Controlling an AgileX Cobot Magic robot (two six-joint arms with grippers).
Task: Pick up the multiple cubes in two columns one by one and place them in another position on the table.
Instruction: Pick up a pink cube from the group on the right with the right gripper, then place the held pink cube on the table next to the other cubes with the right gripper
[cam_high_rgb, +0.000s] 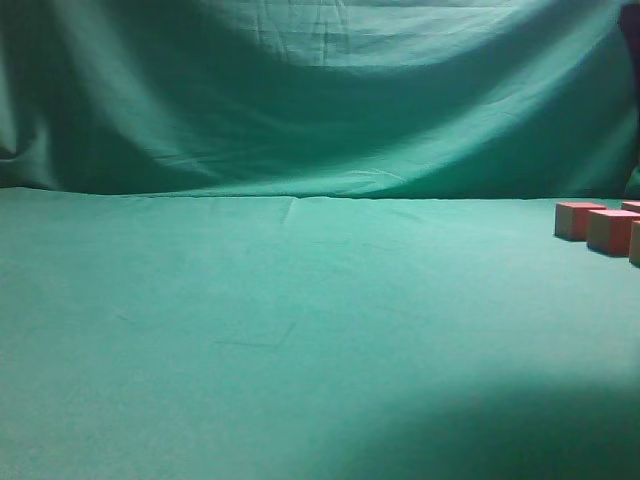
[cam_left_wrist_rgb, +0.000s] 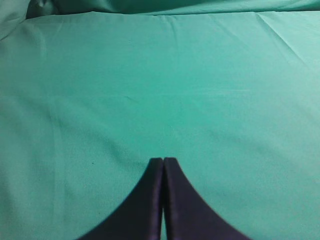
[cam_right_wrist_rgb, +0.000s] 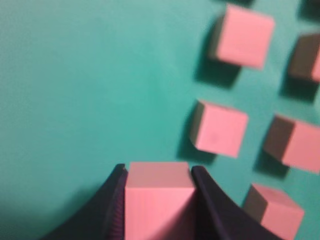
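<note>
Overall smooth green table (cam_high_rgb: 250, 330), wrinkled backdrop (cam_high_rgb: 300, 90); right gripper (cam_right_wrist_rgb: 159, 200) clamps cube (cam_right_wrist_rgb: 159, 192); left gripper (cam_left_wrist_rgb: 163, 162) closed, empty.

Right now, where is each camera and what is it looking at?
Exterior view: low, looking along the table toward the backdrop; cubes at right edge; part of the right gripper at the upper right edge.
Left wrist view: above bare table, left gripper shut, empty.
Right wrist view: looking down; right gripper clamps the held cube, five loose cubes beyond.
Exterior and right wrist views share the cubes.
</note>
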